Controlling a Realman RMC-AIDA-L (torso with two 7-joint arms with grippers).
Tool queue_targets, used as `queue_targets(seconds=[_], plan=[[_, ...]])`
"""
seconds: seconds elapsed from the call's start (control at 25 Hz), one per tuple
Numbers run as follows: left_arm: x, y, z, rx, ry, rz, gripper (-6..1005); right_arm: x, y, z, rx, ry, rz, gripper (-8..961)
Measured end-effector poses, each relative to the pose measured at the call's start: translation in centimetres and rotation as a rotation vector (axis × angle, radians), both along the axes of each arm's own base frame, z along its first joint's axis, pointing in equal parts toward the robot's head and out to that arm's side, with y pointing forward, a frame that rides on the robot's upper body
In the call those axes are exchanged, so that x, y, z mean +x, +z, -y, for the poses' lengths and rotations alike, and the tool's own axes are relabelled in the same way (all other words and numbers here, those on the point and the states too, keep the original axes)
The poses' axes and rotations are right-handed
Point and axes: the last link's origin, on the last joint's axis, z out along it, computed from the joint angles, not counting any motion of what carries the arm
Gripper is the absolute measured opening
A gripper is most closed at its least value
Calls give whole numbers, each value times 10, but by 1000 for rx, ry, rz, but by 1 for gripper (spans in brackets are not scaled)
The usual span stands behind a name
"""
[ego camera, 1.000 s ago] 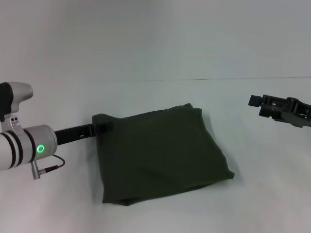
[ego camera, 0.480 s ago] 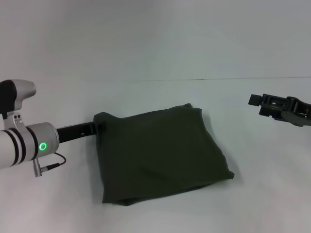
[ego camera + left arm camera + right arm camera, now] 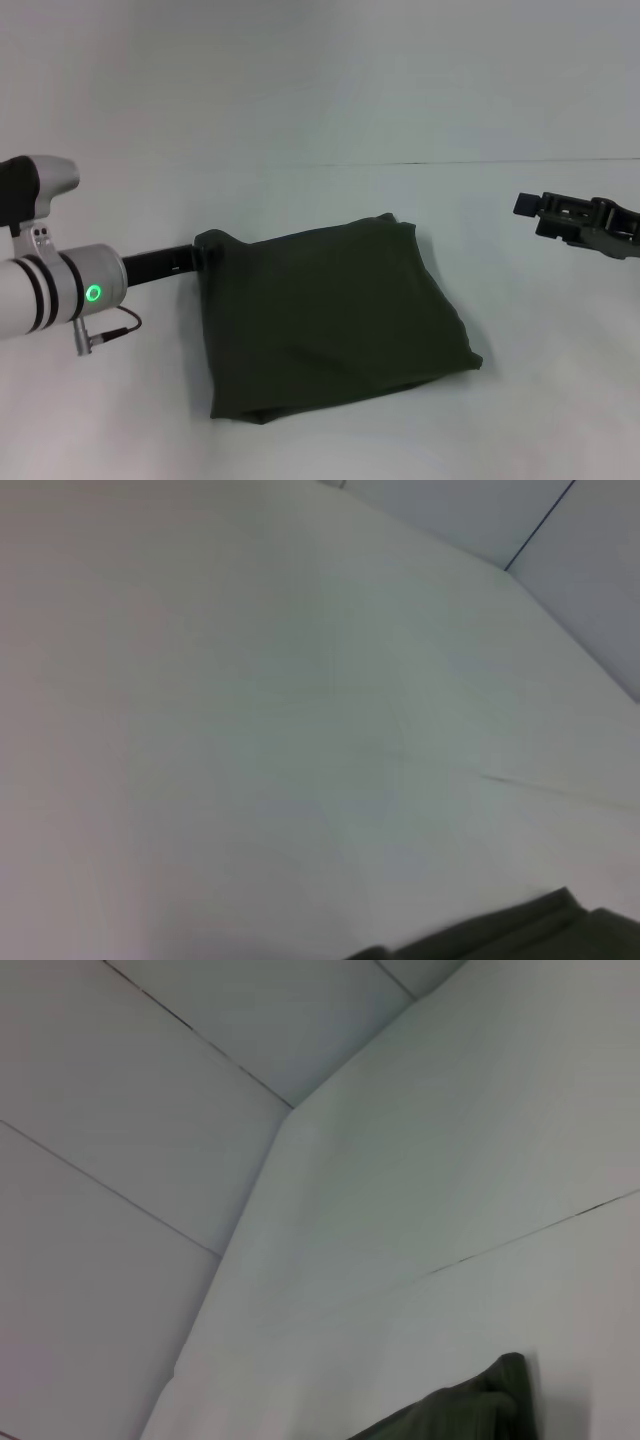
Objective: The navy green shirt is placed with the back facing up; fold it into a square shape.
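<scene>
Already the navy green shirt (image 3: 330,320) lies near the middle of the white surface (image 3: 300,190) as a compact, roughly square bundle, plain side up, its far left corner slightly lifted. The left claw (image 3: 207,259) is right at that corner, its dark fingers reaching in low from the left side; they are pinched on the cloth, though the fabric edge hides the tips. The right claw (image 3: 524,205) hangs well off to the right, clear of the shirt, and I cannot tell how its fingers stand. From the left wrist view only a dark sliver of cloth shows at the frame's edge. To my eye the folding looks close to done, and the step in hand is tidying that far left corner. Doing it well would mean letting the corner settle flat without dragging the whole bundle sideways, then pulling the fingers straight out along the surface so no layer catches and peels open. The near edge looks a bit puffy and may want pressing.
</scene>
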Motion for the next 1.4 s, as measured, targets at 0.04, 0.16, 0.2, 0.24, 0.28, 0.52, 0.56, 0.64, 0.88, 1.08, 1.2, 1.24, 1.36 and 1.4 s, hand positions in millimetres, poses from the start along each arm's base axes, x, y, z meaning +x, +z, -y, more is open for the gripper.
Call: queue_targets(seconds=[0.04, 0.16, 0.2, 0.24, 0.28, 0.52, 0.56, 0.64, 0.88, 1.08, 1.2, 1.24, 1.36, 1.4], plan=[[3, 0, -2, 0, -4, 2, 54, 0, 0, 0, 0, 0, 0, 818], [9, 1, -7, 0, -18, 2, 55, 1, -1, 0, 1, -3, 2, 818], [11, 1, -8, -1, -21, 1, 55, 1, -1, 0, 1, -3, 2, 819], [12, 1, -9, -3, -23, 0, 55, 1, -1, 0, 1, -3, 2, 819], [13, 1, -10, -6, -23, 0, 55, 1, -1, 0, 1, -3, 3, 819], [10, 4, -8, -8, -17, -3, 58, 4, 1, 0, 8, -11, 11, 818], [8, 5, -6, -6, -7, 3, 61, 4, 2, 0, 10, -13, 12, 818], [5, 7, -3, -5, 7, 15, 69, 5, 2, 0, 11, -15, 14, 819], [-1, 11, 2, 16, 24, 22, 90, 6, 1, 0, 7, -17, 22, 819], [-3, 7, 5, 7, 28, 14, 278, 3, 1, -2, 2, -13, 24, 818], [-4, 3, 6, 0, 32, -2, 395, 3, 0, -3, 0, -11, 29, 818], [-5, 3, 6, 0, 33, -3, 431, 3, 0, -3, 0, -12, 31, 818], [-6, 2, 6, 2, 38, -9, 537, 3, -2, -4, -1, -14, 36, 818], [-6, 2, 6, 2, 38, -9, 579, 3, -2, -3, -2, -14, 36, 818]])
